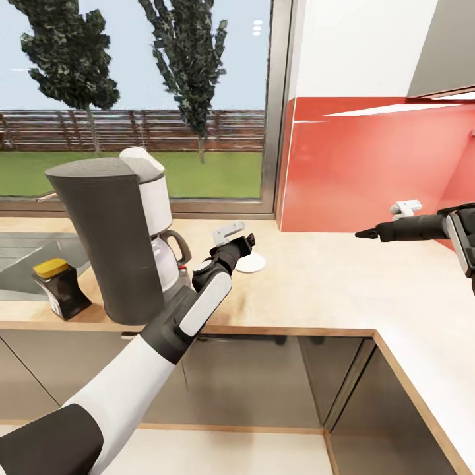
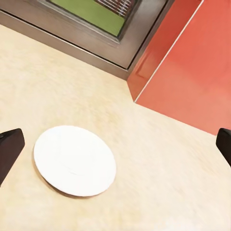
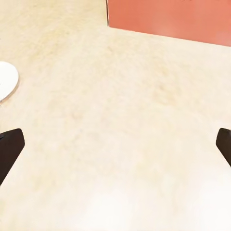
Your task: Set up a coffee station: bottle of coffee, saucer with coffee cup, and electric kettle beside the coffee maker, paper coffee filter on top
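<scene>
Head view first. Coffee maker (image 1: 112,244) standing tall on the worktop (image 1: 316,277), just left of the left arm, white upper part and glass carafe facing right. Something small and white perched on its top, too blurred to name. Bottle of coffee (image 1: 58,287) further left, yellow lid up, near the worktop's front edge beside the steel sink (image 1: 26,260). Left pincer (image 1: 244,245) out over the worktop, just short of the saucer (image 1: 252,264), which peeks out beyond its tip. Right pincer (image 1: 367,233) hanging above the bare worktop on the right, pointing left, well apart from the saucer, red backsplash (image 1: 369,165) behind it.

Over to the left wrist view. Saucer (image 2: 74,160) lying flat and empty on the worktop (image 2: 163,183), between the fingers but nearer one dark fingertip (image 2: 9,149). Fingers spread wide, nothing pinched. Window frame and red backsplash (image 2: 192,72) beyond.

Right wrist view now. Fingertips (image 3: 8,151) wide apart again, holding nothing, pale worktop (image 3: 120,120) beneath. Saucer's rim (image 3: 6,79) just showing ahead of one fingertip, off to that side. Red backsplash (image 3: 168,19) further ahead.
</scene>
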Robot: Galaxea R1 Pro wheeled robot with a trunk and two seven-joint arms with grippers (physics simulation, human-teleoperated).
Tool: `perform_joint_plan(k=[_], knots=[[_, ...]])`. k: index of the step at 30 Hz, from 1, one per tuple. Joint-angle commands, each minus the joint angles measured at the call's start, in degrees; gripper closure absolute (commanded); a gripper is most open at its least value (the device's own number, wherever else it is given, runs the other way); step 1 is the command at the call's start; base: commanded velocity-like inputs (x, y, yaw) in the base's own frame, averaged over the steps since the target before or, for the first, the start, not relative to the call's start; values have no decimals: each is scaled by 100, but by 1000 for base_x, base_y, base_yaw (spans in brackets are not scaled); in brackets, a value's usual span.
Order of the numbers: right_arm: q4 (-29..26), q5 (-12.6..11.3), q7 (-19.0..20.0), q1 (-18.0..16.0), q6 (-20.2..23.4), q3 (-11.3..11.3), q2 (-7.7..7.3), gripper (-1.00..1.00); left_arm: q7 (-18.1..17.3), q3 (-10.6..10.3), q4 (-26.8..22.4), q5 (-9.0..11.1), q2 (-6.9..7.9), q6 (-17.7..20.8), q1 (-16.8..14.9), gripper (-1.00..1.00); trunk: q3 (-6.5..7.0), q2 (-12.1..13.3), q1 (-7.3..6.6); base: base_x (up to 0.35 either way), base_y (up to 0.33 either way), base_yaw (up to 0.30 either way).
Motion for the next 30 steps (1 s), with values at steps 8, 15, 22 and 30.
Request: perform_joint_plan(k=[8,15,22,30], knots=[[-5,59,64,-3,18,13,5,-100,31,-5,-9,24,0,21,-6,-100,-6,-3,1,81,61,0],[-5,59,64,12,18,9,5,-100,31,-5,-21,24,0,18,-6,-100,-6,-3,1,116,69,0],[-2,59,57,26,18,8,5,-100,27,-5,-21,24,0,22,-6,-100,-6,-3,1,126,38,0],[-2,59,55,31,15,8,5,-100,25,-9,-25,24,0,23,-6,-100,-6,-3,1,167,-33,0]])
